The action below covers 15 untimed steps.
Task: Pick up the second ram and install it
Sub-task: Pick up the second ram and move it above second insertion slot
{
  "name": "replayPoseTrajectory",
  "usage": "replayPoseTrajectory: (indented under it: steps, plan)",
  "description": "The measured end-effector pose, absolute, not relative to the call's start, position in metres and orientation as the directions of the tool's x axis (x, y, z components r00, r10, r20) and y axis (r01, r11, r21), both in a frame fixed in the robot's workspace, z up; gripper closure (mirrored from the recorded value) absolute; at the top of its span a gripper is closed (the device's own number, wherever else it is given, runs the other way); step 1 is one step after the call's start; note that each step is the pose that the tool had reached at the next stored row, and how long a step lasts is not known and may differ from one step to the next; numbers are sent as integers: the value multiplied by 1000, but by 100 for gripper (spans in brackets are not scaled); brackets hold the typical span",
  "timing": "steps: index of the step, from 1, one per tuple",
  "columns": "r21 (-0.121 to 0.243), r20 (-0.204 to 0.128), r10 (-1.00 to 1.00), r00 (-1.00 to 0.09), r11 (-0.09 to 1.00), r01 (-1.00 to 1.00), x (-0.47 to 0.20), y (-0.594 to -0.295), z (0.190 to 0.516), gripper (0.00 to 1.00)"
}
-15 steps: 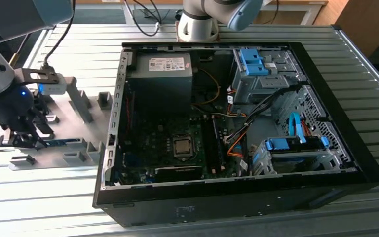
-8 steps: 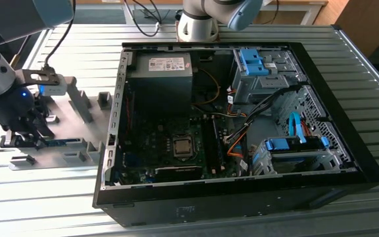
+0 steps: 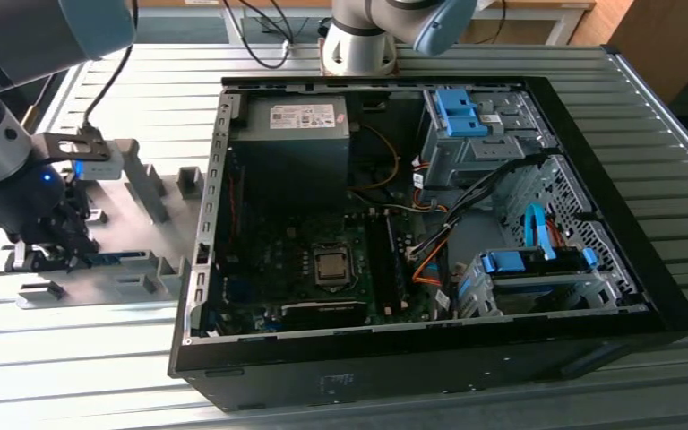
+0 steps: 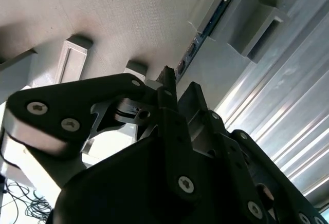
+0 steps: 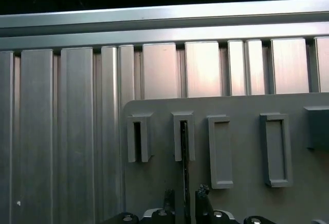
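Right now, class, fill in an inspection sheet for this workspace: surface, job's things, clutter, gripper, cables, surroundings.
Surface: slatted metal table carrying a grey fixture plate.
Job's things: second ram on edge in a fixture slot; open computer case beside the plate.
Clutter: nothing seen.
Gripper: gripper partly open, astride the ram's end.
Cables: orange and black wires inside the case; black cable to the wrist.
Surroundings: another arm's base beyond the case.

arm: grey-blue tubular robot arm [image 3: 28, 31] | wrist: black, small blue light [image 3: 46, 176] | cable: thin black cable [image 3: 114, 76] | gripper: matte black angular gripper [image 4: 180, 82], silver screw heads [image 4: 186, 184]
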<state>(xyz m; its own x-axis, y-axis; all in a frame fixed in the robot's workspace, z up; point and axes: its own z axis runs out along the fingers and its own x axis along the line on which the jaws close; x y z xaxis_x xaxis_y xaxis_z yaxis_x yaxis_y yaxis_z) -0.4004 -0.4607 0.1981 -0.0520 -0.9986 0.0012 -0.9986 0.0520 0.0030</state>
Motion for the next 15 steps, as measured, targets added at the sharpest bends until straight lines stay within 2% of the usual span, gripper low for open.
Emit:
replayPoseTrajectory:
  steps: [1,2,15]
  plan:
    - [3,1,-999,-52,52,-999,-401,-461,197,67]
    - [3,1,-999,-52,52,-999,-401,-461,197,74]
    - [2,1,-999,-52,52,-999,-402,-461,192,74]
